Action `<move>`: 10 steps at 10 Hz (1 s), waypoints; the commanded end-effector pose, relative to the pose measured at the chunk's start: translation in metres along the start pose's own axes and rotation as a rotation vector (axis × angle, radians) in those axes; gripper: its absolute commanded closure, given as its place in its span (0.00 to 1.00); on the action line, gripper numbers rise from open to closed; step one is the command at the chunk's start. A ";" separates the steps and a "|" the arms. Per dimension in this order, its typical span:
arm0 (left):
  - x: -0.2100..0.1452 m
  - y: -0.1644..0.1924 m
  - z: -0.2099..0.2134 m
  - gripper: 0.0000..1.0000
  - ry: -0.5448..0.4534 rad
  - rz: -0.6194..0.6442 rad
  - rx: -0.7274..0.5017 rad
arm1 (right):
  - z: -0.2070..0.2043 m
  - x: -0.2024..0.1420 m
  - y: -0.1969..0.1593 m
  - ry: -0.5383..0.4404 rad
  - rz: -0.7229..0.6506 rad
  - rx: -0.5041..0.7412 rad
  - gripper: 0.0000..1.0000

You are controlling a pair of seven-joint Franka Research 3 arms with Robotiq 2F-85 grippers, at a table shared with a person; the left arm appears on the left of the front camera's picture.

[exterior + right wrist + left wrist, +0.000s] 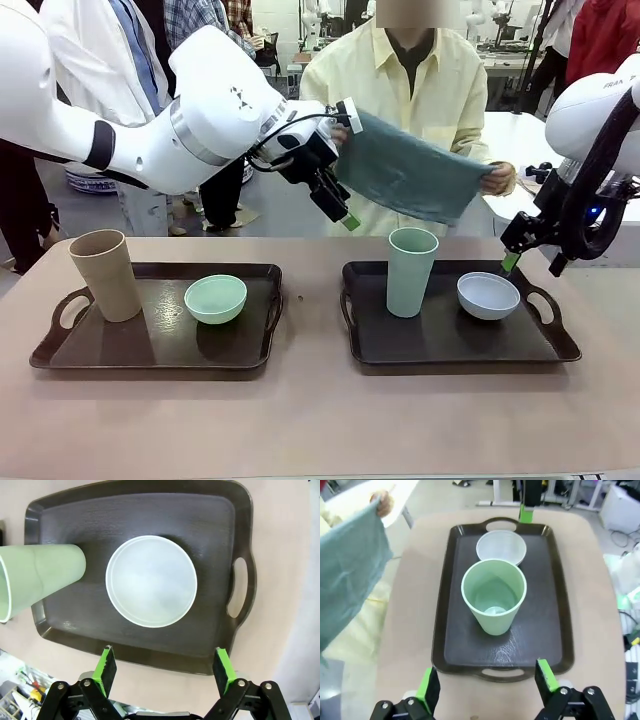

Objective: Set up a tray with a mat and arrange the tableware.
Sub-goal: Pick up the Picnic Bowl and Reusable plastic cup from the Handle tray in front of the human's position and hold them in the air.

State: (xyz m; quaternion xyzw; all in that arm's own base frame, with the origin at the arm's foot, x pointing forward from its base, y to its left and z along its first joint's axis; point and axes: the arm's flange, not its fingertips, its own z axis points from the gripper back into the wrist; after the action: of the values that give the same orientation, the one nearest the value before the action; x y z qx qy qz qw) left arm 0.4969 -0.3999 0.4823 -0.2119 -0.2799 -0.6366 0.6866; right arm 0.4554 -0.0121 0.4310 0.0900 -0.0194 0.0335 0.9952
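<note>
A person [425,90] at twelve o'clock holds the teal mat [410,180] stretched out, seemingly offering it; the left gripper [342,213] hovers near its seven o'clock corner, fingers wide apart and empty, likely to take the pale green cup. The right gripper [164,667], equally wide and empty, hangs over the whitish bowl [488,295] at three o'clock of the pale green cup [411,270], probably to clear the tray [450,345].

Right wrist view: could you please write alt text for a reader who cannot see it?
The open right gripper hovers over a dark tray that holds a whitish bowl and, beside it, an upright pale green tumbler. The tray rests on a tan table.
</note>
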 end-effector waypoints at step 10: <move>-0.048 0.000 -0.074 0.00 -0.216 -0.209 -0.195 | -0.042 0.016 0.002 0.031 -0.019 -0.069 0.00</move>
State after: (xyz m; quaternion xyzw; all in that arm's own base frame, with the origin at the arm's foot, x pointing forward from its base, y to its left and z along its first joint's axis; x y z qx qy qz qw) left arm 0.5012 -0.4139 0.3978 -0.2974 -0.3026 -0.7045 0.5689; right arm 0.4681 -0.0035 0.3914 0.0760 0.0018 0.0333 0.9966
